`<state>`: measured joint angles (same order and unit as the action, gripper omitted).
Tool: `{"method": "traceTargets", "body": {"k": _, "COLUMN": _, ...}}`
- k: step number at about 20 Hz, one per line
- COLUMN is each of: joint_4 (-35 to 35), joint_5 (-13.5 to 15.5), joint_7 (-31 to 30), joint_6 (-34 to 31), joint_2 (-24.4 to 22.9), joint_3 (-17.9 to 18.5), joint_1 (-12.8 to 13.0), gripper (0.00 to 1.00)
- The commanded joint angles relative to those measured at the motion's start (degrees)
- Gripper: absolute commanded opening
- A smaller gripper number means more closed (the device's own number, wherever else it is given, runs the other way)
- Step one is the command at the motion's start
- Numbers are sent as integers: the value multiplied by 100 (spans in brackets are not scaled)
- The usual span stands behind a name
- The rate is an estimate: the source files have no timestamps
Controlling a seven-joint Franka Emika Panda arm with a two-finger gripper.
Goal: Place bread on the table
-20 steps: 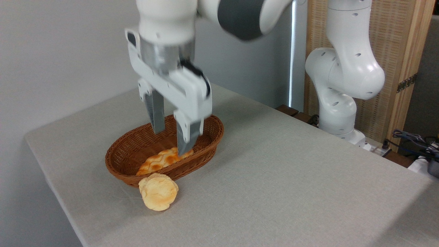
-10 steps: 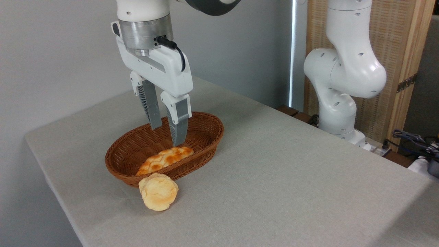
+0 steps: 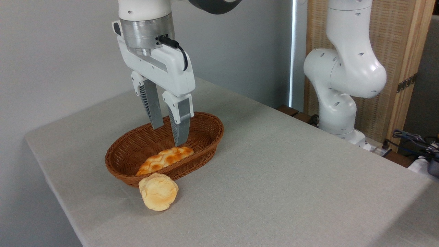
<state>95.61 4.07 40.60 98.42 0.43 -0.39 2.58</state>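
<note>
The bread [image 3: 158, 192], a pale-golden round bun with lobed edges, lies on the grey table [image 3: 274, 178] and leans against the front wall of the wicker basket [image 3: 205, 145]. My gripper [image 3: 168, 133] hangs open above the basket, well above and behind the bun, with nothing between its fingers. Its fingertips point down toward the basket's inside.
A braided orange-brown loaf [image 3: 165, 158] lies inside the basket, well below my fingertips. The arm's white base [image 3: 337, 103] stands at the table's far right edge. Cables [image 3: 415, 142] lie beyond it. The table's left edge runs close to the basket.
The gripper swung left and rose a little a second ago, then drifted slightly right. The bun and loaf have stayed put.
</note>
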Motion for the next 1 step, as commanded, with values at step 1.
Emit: {"method": "traceTargets", "body": {"k": 1, "joint_4": -51, "joint_5": -91, "joint_7": 62, "joint_6": -183, "joint_2": -69, "joint_3": 22, "joint_1": -30, "gripper": 100}}
